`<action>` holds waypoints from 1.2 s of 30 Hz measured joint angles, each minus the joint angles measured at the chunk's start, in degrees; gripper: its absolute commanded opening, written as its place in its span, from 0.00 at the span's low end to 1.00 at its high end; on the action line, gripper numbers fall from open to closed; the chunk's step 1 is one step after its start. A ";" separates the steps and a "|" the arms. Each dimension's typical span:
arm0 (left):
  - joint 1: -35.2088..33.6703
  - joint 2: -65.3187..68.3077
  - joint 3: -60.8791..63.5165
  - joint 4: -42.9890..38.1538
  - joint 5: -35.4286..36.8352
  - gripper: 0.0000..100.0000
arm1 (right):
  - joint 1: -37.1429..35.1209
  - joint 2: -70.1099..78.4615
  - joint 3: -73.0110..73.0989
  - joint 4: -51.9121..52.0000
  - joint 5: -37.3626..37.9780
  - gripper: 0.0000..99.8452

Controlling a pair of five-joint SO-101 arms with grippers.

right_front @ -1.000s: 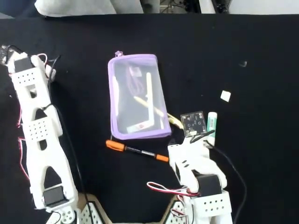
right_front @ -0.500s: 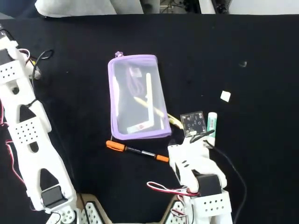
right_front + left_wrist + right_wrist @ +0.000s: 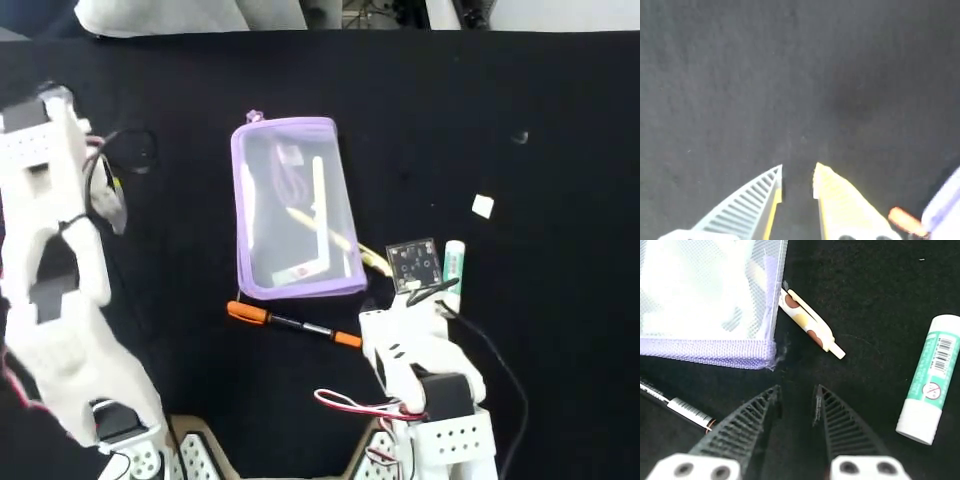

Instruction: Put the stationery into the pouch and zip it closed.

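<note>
A purple mesh pouch [image 3: 295, 205] lies mid-table with several pale items inside. A cream pen with brown spots [image 3: 810, 330] pokes out at its near right corner. An orange-capped marker [image 3: 293, 324] lies along the pouch's near edge. A green-and-white glue stick [image 3: 453, 262] and a small white eraser [image 3: 483, 206] lie to the right. My right gripper [image 3: 797, 390] hovers slightly open and empty just off that corner, between the marker and the glue stick [image 3: 927, 380]. My left gripper [image 3: 798, 171] is slightly open and empty over bare black cloth, left of the pouch.
The left arm [image 3: 50, 250] stands tall along the table's left side with loose wires by its wrist. The right arm's base [image 3: 440, 410] sits at the near edge. Black cloth [image 3: 520, 100] covers the table, with open room at the far right.
The left arm has lifted and swung its wrist nearer. The right arm and all the stationery have stayed put.
</note>
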 measured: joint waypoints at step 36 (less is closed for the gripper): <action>2.64 -19.69 62.68 -37.54 -0.70 0.12 | 0.00 0.00 0.00 0.00 0.00 0.11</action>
